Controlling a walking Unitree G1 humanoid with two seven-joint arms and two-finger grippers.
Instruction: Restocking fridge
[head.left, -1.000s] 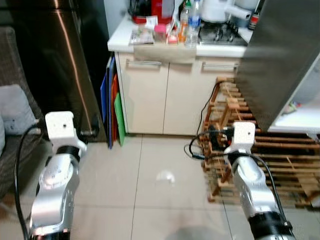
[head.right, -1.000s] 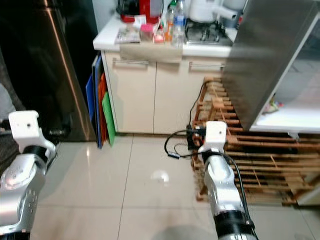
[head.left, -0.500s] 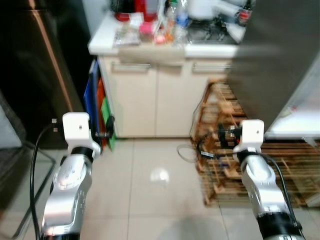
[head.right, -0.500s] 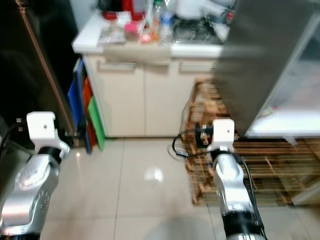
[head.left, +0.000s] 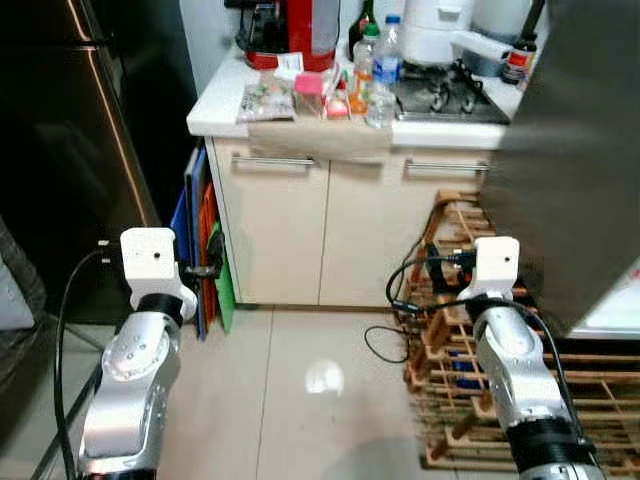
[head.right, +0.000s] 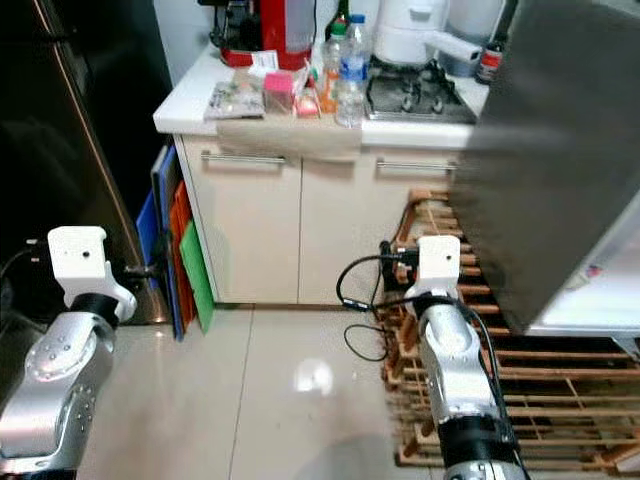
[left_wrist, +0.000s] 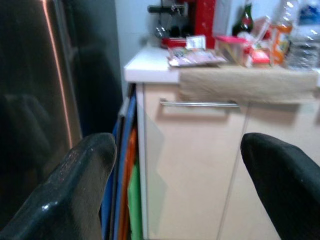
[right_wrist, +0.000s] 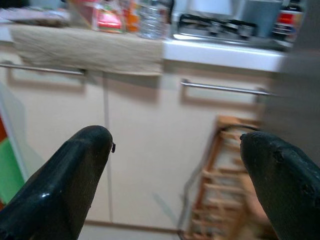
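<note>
The open fridge door (head.left: 573, 170), a grey steel slab, stands at the right with a white inner shelf (head.right: 600, 290) below it. On the white counter (head.left: 215, 112) ahead stand clear plastic bottles (head.left: 384, 72), small packets (head.left: 265, 98) and a red appliance (head.left: 298, 30). Both arms are raised in front of the cabinet. My left gripper (left_wrist: 182, 165) is open with nothing between its fingers (left_wrist: 75, 185), facing the cabinet's left door. My right gripper (right_wrist: 175, 165) is open and empty too, facing the cabinet handle (right_wrist: 222, 88).
A tall dark steel appliance (head.left: 70, 150) fills the left. Coloured boards (head.left: 212, 250) lean between it and the cabinet (head.left: 330, 220). A wooden rack (head.left: 470, 340) with a black cable (head.left: 385, 345) sits on the tiled floor under the fridge door. A gas hob (head.left: 445, 90) lies on the counter.
The whole view has swung and steadied, so the camera moved; the counter now sits lower and sharper ahead. Both arms keep their raised pose with open fingers.
</note>
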